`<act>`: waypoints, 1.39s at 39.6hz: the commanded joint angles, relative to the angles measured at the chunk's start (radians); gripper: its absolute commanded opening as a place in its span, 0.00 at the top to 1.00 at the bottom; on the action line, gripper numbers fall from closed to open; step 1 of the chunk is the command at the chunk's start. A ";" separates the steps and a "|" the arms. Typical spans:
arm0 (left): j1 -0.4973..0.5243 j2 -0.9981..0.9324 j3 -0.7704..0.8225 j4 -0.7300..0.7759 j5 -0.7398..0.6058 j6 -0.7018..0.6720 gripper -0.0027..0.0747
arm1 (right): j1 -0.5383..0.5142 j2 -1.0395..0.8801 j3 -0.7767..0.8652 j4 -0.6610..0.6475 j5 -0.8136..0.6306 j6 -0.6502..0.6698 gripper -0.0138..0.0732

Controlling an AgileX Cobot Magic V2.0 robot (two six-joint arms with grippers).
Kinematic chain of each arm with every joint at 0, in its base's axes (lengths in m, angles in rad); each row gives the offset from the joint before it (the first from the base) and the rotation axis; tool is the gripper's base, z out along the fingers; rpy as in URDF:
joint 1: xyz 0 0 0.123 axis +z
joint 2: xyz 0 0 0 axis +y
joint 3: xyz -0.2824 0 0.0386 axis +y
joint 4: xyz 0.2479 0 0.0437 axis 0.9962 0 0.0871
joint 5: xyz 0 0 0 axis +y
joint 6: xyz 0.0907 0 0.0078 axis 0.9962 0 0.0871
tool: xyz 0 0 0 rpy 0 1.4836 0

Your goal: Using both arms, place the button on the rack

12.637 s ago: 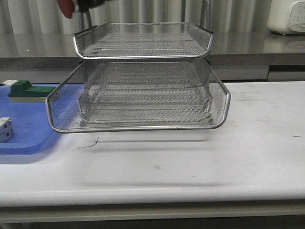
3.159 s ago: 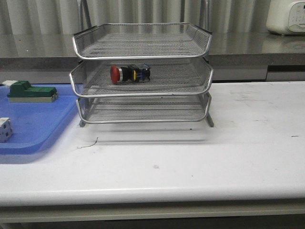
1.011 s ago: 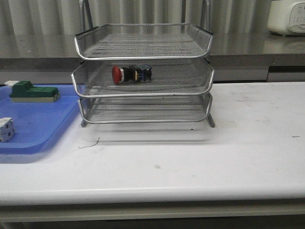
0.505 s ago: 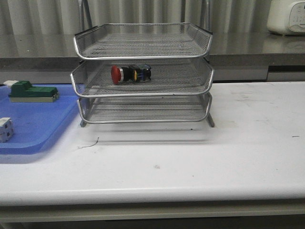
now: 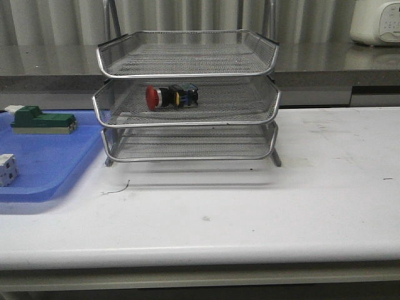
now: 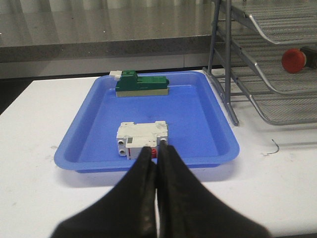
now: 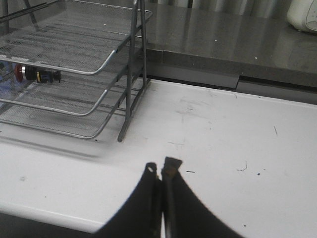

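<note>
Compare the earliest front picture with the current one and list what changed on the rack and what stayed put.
The rack's middle tier, pulled far forward before, is pushed back in line with the others. The button, then held up at the top left corner, now lies on its side on that middle tier, let go. The left gripper and right gripper are shut and empty. The blue tray and its green block stayed put.

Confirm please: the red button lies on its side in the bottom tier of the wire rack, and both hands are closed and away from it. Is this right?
Not quite. The button lies on its side in the middle tier of the rack, not the bottom one; the front view shows it. The rest holds: the left hand and right hand are closed and away from it.
</note>
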State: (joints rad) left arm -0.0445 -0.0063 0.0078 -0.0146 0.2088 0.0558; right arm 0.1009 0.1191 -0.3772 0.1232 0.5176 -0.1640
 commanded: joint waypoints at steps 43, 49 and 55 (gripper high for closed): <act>0.002 -0.021 0.009 -0.001 -0.087 -0.008 0.99 | -0.041 -0.146 0.401 0.003 -0.389 -0.002 0.91; 0.002 -0.021 0.009 -0.001 -0.087 -0.008 0.99 | -0.041 -0.146 0.401 0.003 -0.389 -0.002 0.91; 0.002 -0.021 0.009 -0.001 -0.087 -0.008 0.99 | -0.041 -0.146 0.401 0.003 -0.389 -0.002 0.91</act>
State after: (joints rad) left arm -0.0445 -0.0063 0.0078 -0.0146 0.2067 0.0558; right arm 0.0671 -0.0096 0.0292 0.1232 0.2057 -0.1640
